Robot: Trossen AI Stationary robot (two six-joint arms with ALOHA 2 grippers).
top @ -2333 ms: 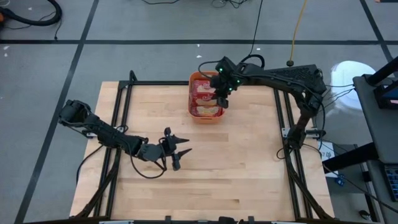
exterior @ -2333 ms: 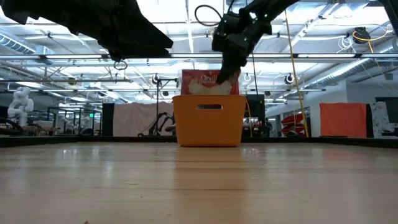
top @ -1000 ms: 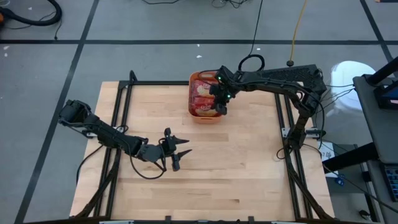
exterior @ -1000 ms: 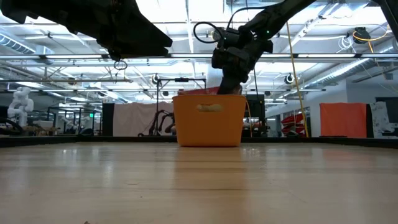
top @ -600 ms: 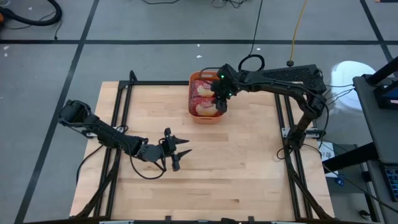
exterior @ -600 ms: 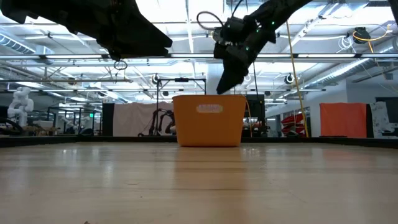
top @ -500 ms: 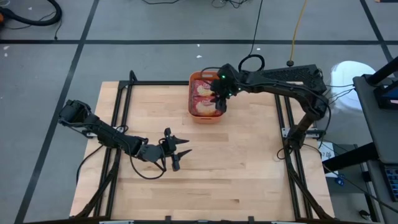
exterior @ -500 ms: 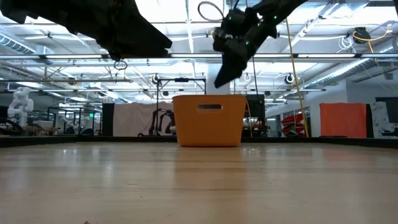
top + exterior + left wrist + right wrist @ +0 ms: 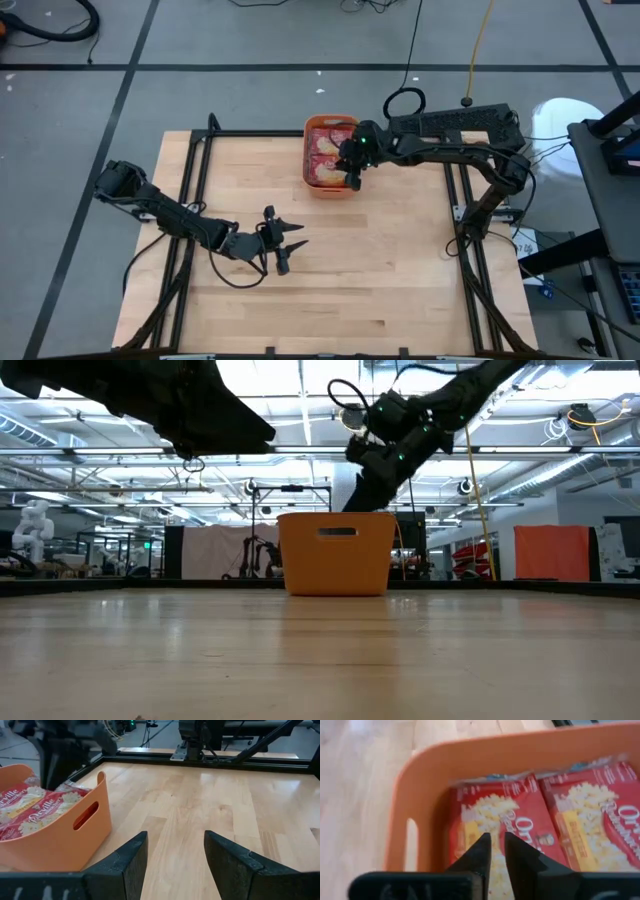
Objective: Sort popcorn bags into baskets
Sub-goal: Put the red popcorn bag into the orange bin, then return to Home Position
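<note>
Hovering above the near-right corner of the orange bin [image 9: 330, 157], the right pincer [image 9: 497, 851] is seen with its two dark fingers nearly pressed together, only a thin slit left between them, and nothing is pinched in it. In the right wrist view the fingertips are poised directly over a red popcorn bag [image 9: 502, 827] that lies label-up inside the bin, apart from it and not touching. A second red bag [image 9: 600, 815] is laid just beside the first, label-up as well, and both are held within the bin's orange wall [image 9: 427, 795], whose slot handle is visible on the short side. In the low view the right pincer [image 9: 358, 497] is shown tilted downward, just above the bin's rim [image 9: 336, 516], with the arm reaching in from the upper right.

From overhead the bin is placed at the far edge of the wooden tabletop [image 9: 400, 260], close to the middle, and the popcorn bags [image 9: 324, 150] are seen filling it in red and cream.

Well apart from the bin, the left pincer [image 9: 290, 243] is held high over the tabletop's near-left area, its fingers spread and empty. In the left wrist view its two dark fingers [image 9: 127, 862] are seen wide apart over bare wood, with the bin [image 9: 65, 837] and its bags [image 9: 30, 810] off to one side and the right arm's dark link above them.
</note>
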